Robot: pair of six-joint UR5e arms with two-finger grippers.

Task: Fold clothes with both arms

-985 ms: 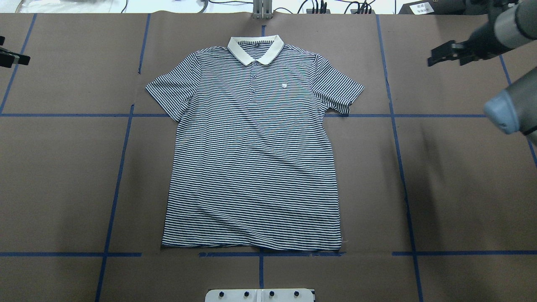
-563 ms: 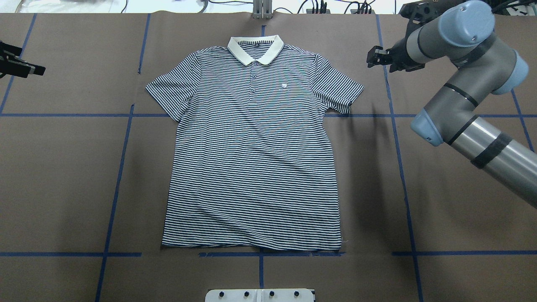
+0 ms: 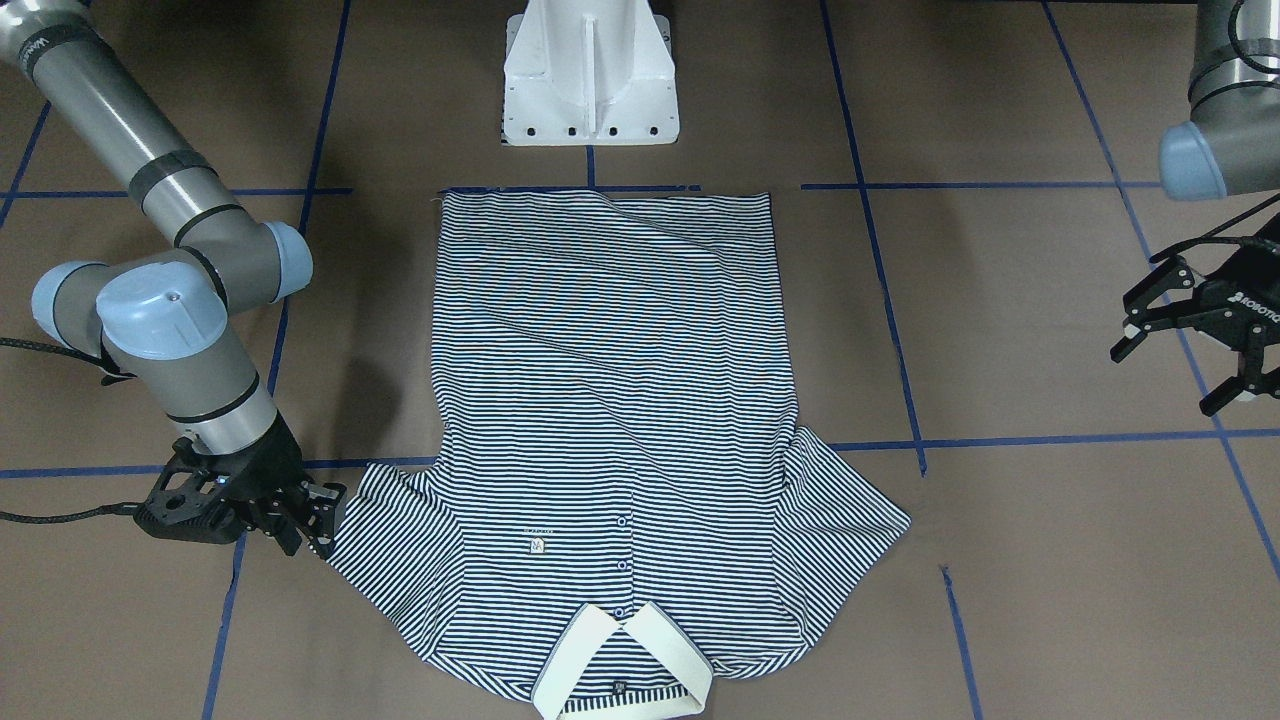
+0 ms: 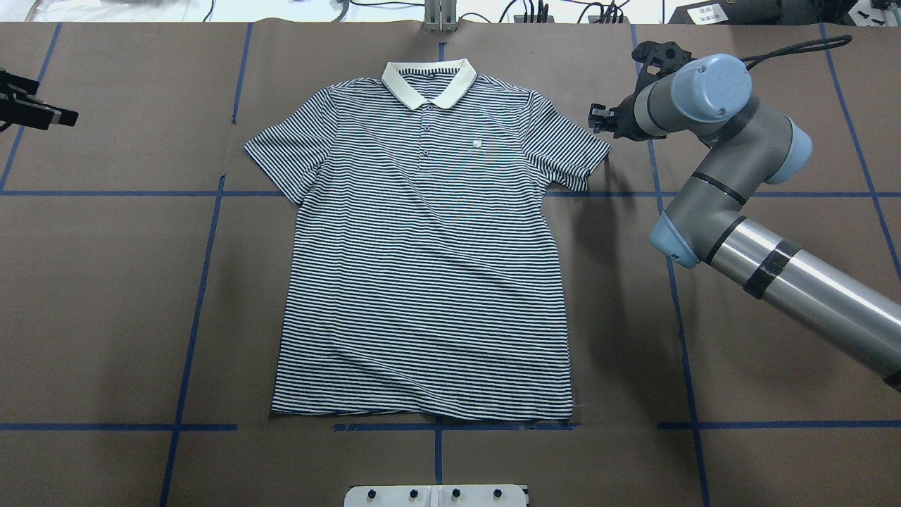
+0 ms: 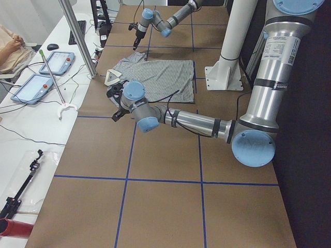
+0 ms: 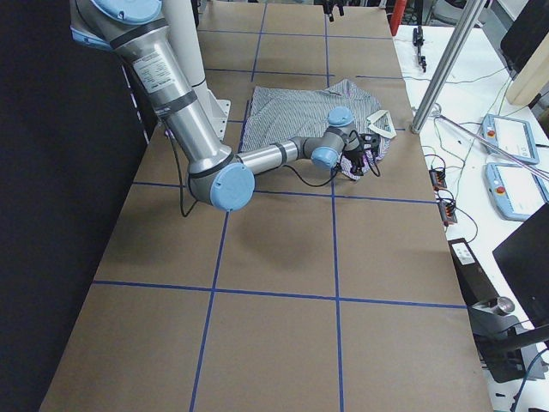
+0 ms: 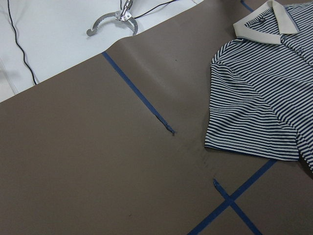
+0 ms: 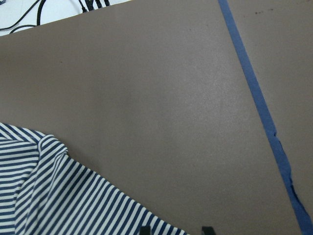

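Brown paper covers the whole tabletop (image 4: 105, 296), with blue tape (image 4: 105, 193) laid out in a big grid, and the white pedestal (image 3: 590, 90) sits at the robot's edge. The shirt (image 4: 422, 246) lies flat and face up in the middle. Its hem is by the pedestal, its collar (image 4: 429, 83) points at the far edge, and both sleeves are spread out. The right hand (image 3: 318, 522) is down low right at the edge of the sleeve on the robot's right side. The wrist view shows its fingers spread with a gap between them and nothing in them, but I can't tell if they actually touch the fabric. The left hand (image 3: 1172, 372) hangs off to the other side, well apart from the shirt, fingers wide open and empty. Past the far edge there's a white bench (image 5: 31, 119) with a couple of blue-framed pendants (image 5: 32, 88) on it, and a metal post (image 5: 77, 36) stands by the collar end.
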